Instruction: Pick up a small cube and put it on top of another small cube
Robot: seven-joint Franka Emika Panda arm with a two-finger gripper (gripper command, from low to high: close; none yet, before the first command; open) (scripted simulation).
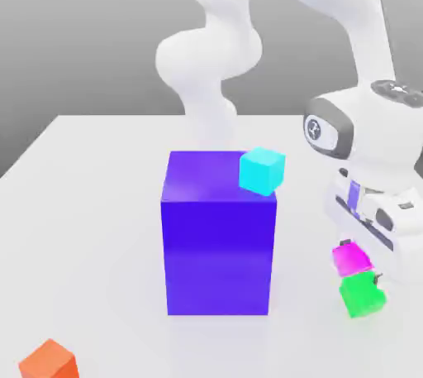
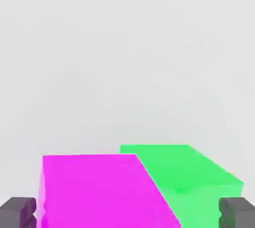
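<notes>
The small magenta cube (image 1: 351, 258) rests on top of the small green cube (image 1: 362, 295) at the exterior view's right, set a little off-centre so part of the green top shows. My gripper (image 1: 361, 260) reaches down around the magenta cube and stands open. In the hand view the magenta cube (image 2: 99, 192) lies between the two dark fingertips (image 2: 17, 212), overlapping the green cube (image 2: 199, 177). One fingertip is close beside the magenta cube; the other stands clear of it, with green showing in the gap.
A big blue-violet block (image 1: 218, 236) stands in the middle of the white table (image 1: 91, 203), with a cyan cube (image 1: 263, 171) at its top near right corner. An orange cube (image 1: 49, 361) lies at the front of the exterior view's left.
</notes>
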